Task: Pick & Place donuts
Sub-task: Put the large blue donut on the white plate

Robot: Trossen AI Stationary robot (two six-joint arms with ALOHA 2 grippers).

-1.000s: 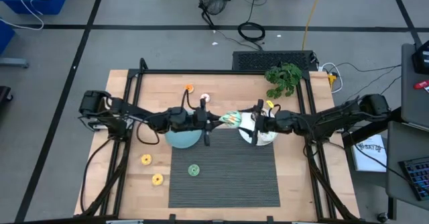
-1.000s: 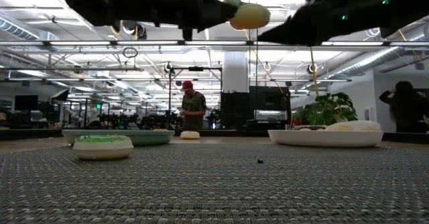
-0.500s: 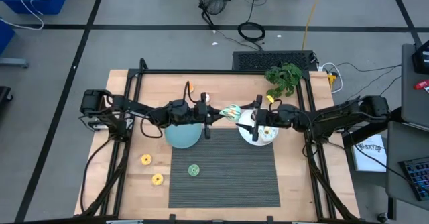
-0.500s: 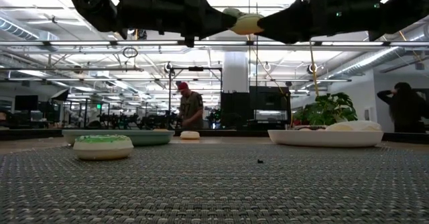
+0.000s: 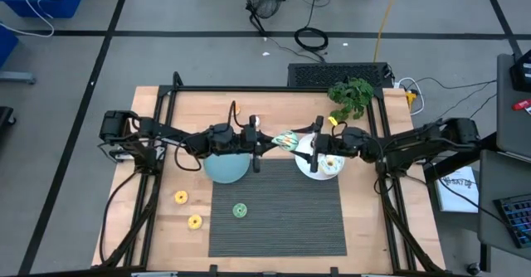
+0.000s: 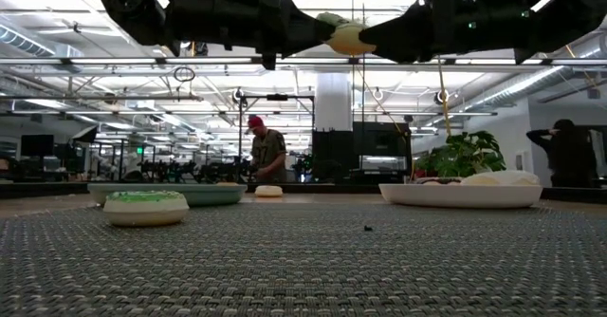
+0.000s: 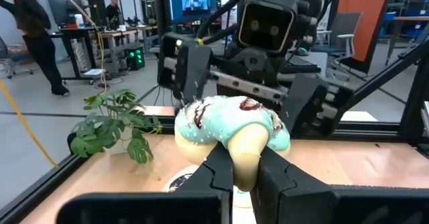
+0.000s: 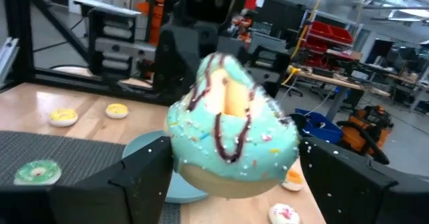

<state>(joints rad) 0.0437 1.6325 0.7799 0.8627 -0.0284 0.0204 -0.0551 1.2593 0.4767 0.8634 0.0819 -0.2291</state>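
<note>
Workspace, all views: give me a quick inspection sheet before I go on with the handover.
Surface: wooden table with dark mat.
Job's things: mint donut in mid-air; green donut on mat; two yellow donuts on wood; teal plate, white plate.
Clutter: potted plant.
Grippers: left gripper shut on mint donut; right gripper open around it.
Cables: black coil on floor.
Surroundings: person behind table.
</note>
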